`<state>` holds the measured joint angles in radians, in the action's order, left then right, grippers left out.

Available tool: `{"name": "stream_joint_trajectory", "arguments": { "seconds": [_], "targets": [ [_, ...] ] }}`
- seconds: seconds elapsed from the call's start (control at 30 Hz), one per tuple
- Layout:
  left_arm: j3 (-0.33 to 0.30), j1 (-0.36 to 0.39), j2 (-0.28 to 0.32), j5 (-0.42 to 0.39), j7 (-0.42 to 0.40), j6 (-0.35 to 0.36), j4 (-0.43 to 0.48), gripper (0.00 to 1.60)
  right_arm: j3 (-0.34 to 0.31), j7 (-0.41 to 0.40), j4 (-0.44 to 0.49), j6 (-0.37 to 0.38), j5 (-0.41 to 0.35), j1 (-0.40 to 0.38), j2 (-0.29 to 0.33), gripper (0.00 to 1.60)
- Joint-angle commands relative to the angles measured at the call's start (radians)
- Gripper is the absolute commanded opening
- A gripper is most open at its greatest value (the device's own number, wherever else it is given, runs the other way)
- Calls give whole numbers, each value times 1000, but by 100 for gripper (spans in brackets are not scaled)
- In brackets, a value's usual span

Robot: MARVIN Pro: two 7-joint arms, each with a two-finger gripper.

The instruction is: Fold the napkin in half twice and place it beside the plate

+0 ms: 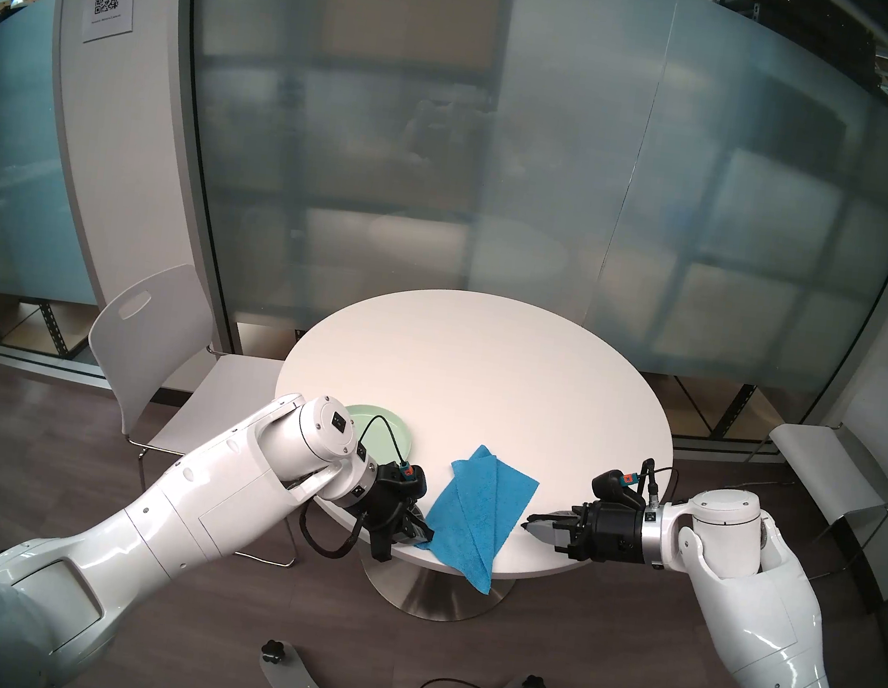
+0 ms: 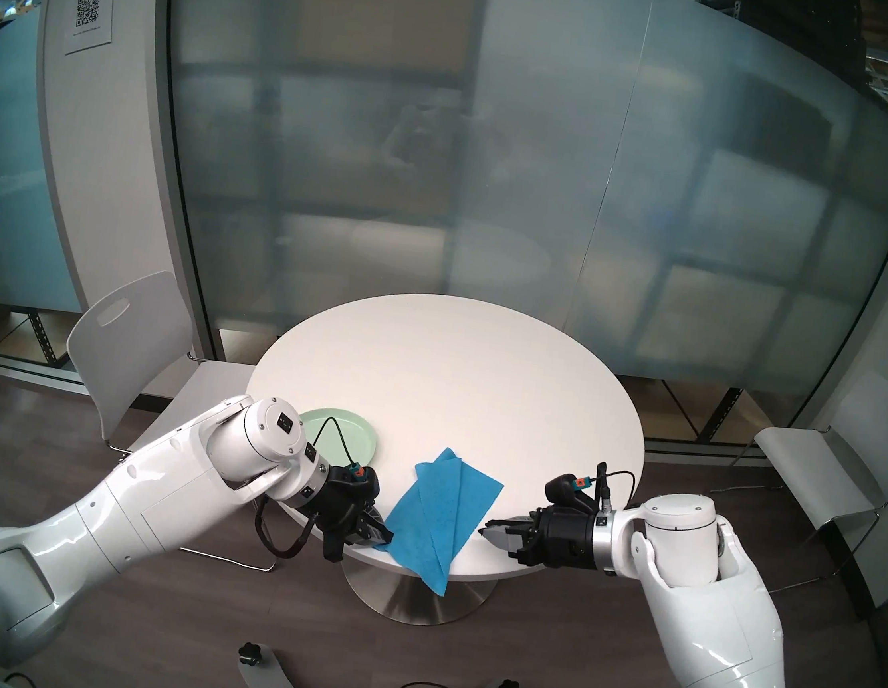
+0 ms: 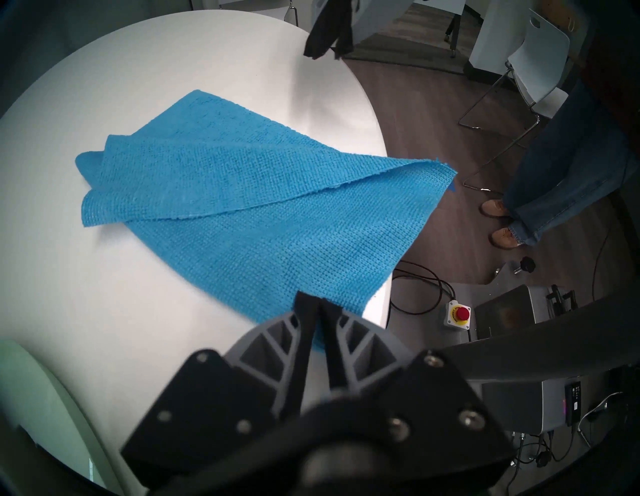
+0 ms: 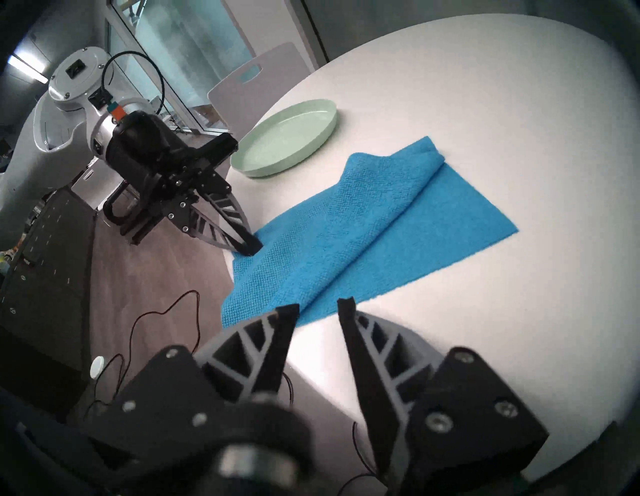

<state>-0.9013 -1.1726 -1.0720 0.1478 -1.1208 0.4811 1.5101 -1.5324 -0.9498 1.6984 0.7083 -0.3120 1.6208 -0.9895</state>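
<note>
Pinching a near corner of the napkin (image 4: 349, 221) at the table (image 1: 482, 373) edge, the left gripper (image 4: 251, 247) is clamped tight; the right gripper (image 4: 318, 306) hovers parted, empty, beside the cloth, plate (image 4: 287, 138) just beyond

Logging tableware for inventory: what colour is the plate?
Pale mint green, plain; the plate shows best in the right wrist view.
</note>
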Motion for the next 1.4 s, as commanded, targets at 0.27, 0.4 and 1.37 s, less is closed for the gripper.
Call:
{"name": "stream_joint_trajectory", "arguments": {
  "seconds": [0.27, 0.4, 1.37],
  "targets": [
    [-10, -8, -12, -10, 5, 17, 10, 55, 110, 4, -85, -164, 46, -172, -81, 73],
    [-13, -5, -21, -12, 10, 18, 4, 56, 134, -6, -95, -216, 68, -188, -80, 72],
    [-16, 7, -28, -30, 23, 16, -27, 57, 224, -2, -250, -396, 179, -257, -147, 63]
  ]
}}
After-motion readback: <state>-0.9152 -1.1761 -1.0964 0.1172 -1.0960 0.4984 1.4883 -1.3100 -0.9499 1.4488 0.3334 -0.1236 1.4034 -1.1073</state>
